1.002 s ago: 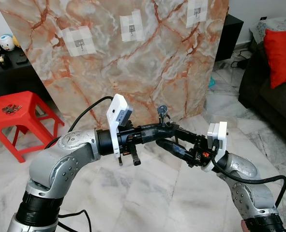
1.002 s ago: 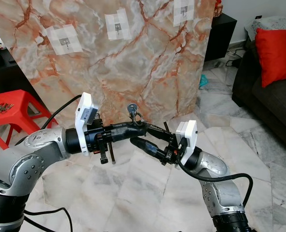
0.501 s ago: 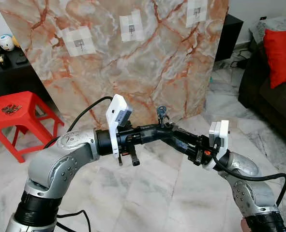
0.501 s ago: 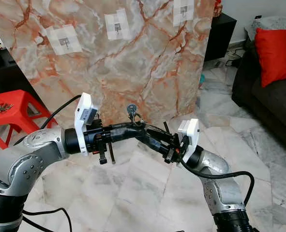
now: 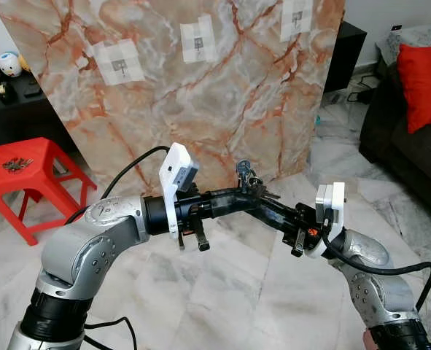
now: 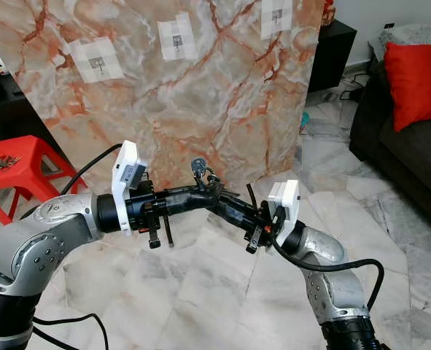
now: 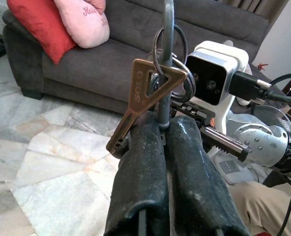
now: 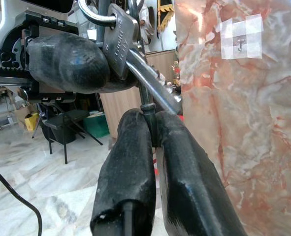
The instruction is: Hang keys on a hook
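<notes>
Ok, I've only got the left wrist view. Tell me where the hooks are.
Observer: Three hooks sit on white patches across the marble panel, beyond both arms.
Operator: Say what the right gripper is doing.
Observer: The right gripper is shut on the keys too, tip to tip with the left gripper.
Operator: Report any other keys.
Observer: Another bunch lies on the red stool, on the robot's left.

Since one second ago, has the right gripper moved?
No. The right gripper has stayed in place, judged against the marble panel.
</notes>
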Robot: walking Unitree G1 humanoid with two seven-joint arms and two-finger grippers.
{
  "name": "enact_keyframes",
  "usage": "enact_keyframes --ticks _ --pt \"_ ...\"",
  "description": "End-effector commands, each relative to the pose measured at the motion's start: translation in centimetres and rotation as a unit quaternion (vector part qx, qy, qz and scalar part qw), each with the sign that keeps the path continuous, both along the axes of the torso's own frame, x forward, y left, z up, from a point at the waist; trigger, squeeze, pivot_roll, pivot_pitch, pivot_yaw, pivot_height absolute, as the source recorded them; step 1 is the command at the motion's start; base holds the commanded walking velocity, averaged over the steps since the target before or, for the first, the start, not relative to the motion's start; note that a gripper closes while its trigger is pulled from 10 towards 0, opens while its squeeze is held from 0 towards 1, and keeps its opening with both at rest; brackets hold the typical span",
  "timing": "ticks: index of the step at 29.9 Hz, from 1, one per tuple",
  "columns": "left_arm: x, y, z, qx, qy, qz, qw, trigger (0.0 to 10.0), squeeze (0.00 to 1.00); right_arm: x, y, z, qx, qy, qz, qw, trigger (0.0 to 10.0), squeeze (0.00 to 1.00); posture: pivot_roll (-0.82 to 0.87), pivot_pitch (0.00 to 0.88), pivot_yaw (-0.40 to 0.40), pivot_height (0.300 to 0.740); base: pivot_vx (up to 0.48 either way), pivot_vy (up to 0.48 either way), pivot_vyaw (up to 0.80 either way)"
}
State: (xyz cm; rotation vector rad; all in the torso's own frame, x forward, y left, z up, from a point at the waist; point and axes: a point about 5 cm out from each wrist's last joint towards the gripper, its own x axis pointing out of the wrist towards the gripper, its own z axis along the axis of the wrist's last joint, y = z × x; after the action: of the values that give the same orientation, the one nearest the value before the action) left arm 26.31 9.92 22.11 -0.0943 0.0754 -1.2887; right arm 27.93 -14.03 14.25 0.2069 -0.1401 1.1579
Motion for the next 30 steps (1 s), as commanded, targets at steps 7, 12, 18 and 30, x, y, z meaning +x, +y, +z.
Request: enact_keyframes --ticks 7,12,18,30 --pt "0.0 0.6 -0.5 0.016 0.005 0.003 1.0 10.0 0.0 0.1 -0.7 0.5 0.003 -0.005 -0.005 1.0 0.0 0.0 -0.1 0.073 0.048 0.74 0.0 0.0 0.0" --pt "0.2 1.2 -0.6 0.024 0.004 0.014 1.0 10.0 0.0 0.2 -1.2 0.6 0.0 -0.005 -0.012 1.0 0.0 0.0 -0.1 0.072 0.047 0.74 0.0 0.0 0.0" --pt "0.3 1.6 -1.1 0.036 0.008 0.024 0.999 10.0 0.0 0.4 -1.4 0.8 -0.001 -0.006 -0.015 1.0 0.0 0.0 -0.11 0.072 0.046 0.74 0.0 0.0 0.0" --pt "0.3 2.0 -1.7 0.05 0.014 0.031 0.998 10.0 0.0 0.4 -2.0 0.8 -0.011 -0.004 -0.02 1.0 0.0 0.0 -0.11 0.073 0.045 0.74 0.0 0.0 0.0"
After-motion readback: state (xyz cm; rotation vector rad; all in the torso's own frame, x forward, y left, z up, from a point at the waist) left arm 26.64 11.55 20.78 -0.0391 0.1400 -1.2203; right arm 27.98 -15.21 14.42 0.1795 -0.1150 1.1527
